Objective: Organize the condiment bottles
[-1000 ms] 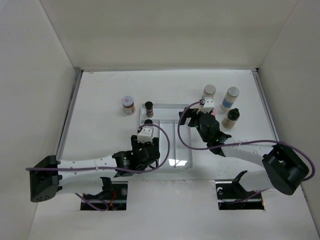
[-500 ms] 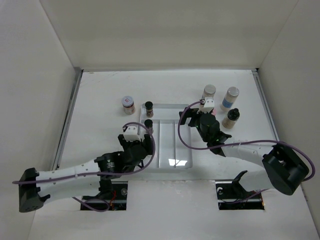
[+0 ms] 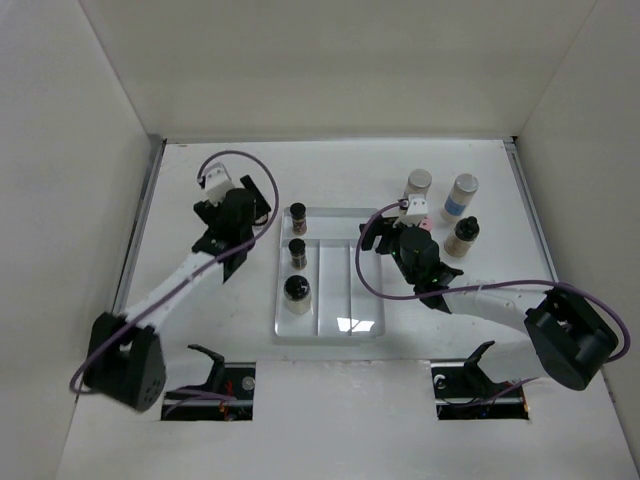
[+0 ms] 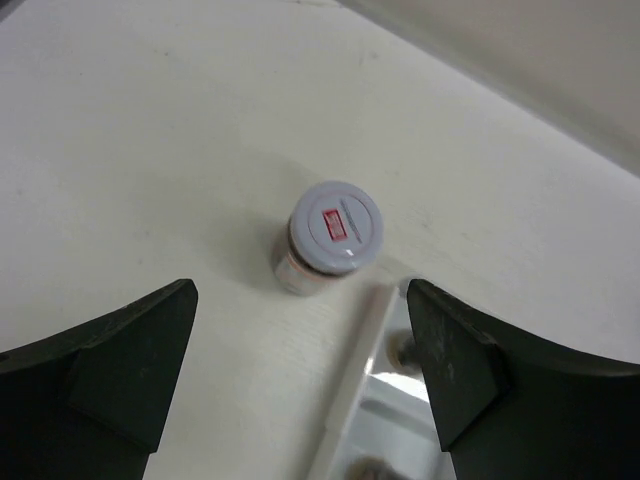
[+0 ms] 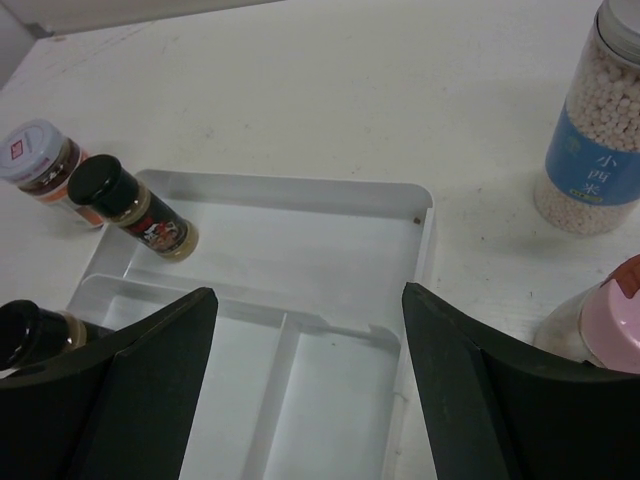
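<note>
A white divided tray (image 3: 350,290) holds three black-capped bottles in its left column, at the far end (image 3: 298,218), in the middle (image 3: 297,250) and at the near end (image 3: 296,289). My left gripper (image 3: 250,212) is open and hovers above a silver-capped jar (image 4: 335,235) just left of the tray; the jar lies ahead of its open jaws (image 4: 300,290). My right gripper (image 3: 385,238) is open and empty over the tray's right side (image 5: 308,292). A pink-capped bottle (image 5: 605,320) and a blue-labelled bottle (image 5: 598,130) stand to its right.
A silver-capped bottle (image 3: 419,182), a blue-labelled bottle (image 3: 461,195) and a black-capped bottle (image 3: 463,237) stand right of the tray. White walls close the table on the left, the far side and the right.
My left gripper left the tray's near left compartment, where a black-capped bottle now stands, and swung far left over the silver-capped jar. The right arm has not moved.
</note>
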Robot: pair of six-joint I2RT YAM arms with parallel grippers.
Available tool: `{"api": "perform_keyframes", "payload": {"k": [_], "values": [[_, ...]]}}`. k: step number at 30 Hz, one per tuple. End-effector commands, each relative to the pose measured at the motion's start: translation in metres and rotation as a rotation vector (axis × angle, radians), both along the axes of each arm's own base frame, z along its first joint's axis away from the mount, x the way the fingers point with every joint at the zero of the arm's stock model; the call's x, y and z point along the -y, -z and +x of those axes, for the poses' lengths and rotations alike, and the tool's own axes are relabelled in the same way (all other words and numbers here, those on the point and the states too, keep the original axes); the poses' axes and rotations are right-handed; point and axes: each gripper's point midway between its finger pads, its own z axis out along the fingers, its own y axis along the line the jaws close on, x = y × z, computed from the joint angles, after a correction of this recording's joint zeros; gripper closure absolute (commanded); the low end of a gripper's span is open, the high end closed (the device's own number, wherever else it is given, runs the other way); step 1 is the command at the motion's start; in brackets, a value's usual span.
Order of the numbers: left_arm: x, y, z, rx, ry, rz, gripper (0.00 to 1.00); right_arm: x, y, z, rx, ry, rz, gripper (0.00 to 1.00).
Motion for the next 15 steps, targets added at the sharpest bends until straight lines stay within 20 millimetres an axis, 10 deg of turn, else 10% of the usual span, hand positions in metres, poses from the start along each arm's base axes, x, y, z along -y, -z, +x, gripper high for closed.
{"api": "perform_keyframes", "payload": {"k": [1,15], "values": [[0.005,0.001,0.057,0.001,0.066,-0.038,0.13,-0.005,-0.028,0.002,0.057,-0.014,0.055,0.18],[0.010,0.069,0.119,-0.181,0.066,0.038,0.15,-0.005,-0.024,0.006,0.053,-0.003,0.040,0.02]]}}
